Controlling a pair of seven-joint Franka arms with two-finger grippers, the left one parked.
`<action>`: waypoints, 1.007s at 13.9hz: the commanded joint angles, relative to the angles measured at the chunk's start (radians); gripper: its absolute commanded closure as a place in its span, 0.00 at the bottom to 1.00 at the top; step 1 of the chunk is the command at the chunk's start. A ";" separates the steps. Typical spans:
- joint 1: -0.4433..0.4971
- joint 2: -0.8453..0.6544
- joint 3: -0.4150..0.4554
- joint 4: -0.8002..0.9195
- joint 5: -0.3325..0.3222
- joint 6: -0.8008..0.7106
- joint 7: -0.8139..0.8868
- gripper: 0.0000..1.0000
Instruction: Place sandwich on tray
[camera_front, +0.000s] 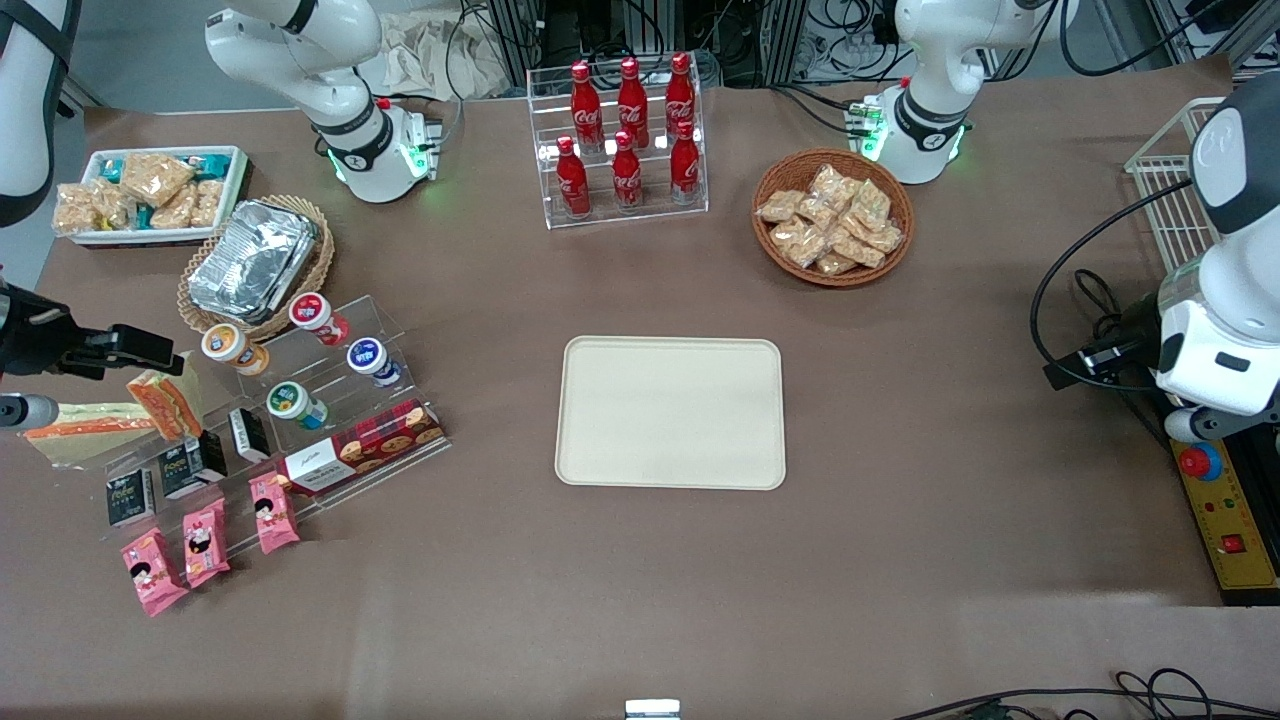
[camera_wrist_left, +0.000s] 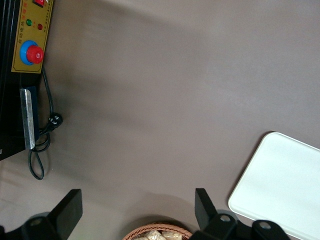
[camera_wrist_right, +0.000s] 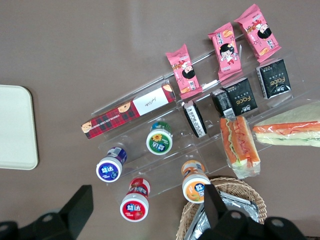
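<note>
The sandwich (camera_front: 85, 432) is a long clear-wrapped wedge with orange and green filling. It lies at the working arm's end of the table, beside a stubbier wrapped sandwich (camera_front: 162, 403). It also shows in the right wrist view (camera_wrist_right: 295, 131), with the stubby one (camera_wrist_right: 240, 142) next to it. The cream tray (camera_front: 670, 411) lies bare at the table's middle and shows in the right wrist view (camera_wrist_right: 15, 127) and the left wrist view (camera_wrist_left: 285, 185). My right gripper (camera_front: 140, 348) hangs open and empty above the yogurt cups (camera_wrist_right: 147, 210), a little farther from the front camera than the sandwich.
A clear stepped stand (camera_front: 330, 400) holds yogurt cups, a red biscuit box (camera_front: 360, 447), black packs and pink packets (camera_front: 205, 540). A wicker basket of foil trays (camera_front: 255, 260), a white snack bin (camera_front: 150, 195), a cola rack (camera_front: 625, 140) and a snack basket (camera_front: 832, 215) stand farther back.
</note>
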 joint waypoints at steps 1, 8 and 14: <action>-0.001 0.003 0.001 0.006 0.016 0.002 0.012 0.02; -0.003 0.003 0.002 0.006 0.015 0.000 0.004 0.02; -0.009 -0.003 -0.004 0.006 0.004 -0.012 0.015 0.02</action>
